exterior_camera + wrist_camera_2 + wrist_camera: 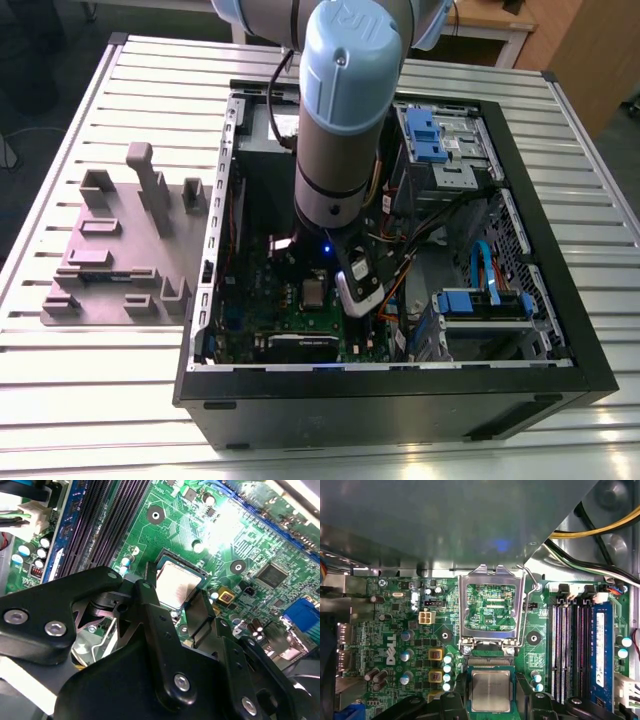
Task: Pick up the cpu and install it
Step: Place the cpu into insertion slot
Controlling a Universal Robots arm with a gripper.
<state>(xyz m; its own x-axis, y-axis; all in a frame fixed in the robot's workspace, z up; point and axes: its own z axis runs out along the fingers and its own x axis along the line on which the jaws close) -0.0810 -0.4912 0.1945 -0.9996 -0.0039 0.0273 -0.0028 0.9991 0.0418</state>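
The gripper (176, 586) hangs over the board (395, 630), fingers closed on either side of the cpu (491, 690).

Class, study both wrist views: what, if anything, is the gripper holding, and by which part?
The gripper holds the cpu, which is clear of its socket, by its sides.
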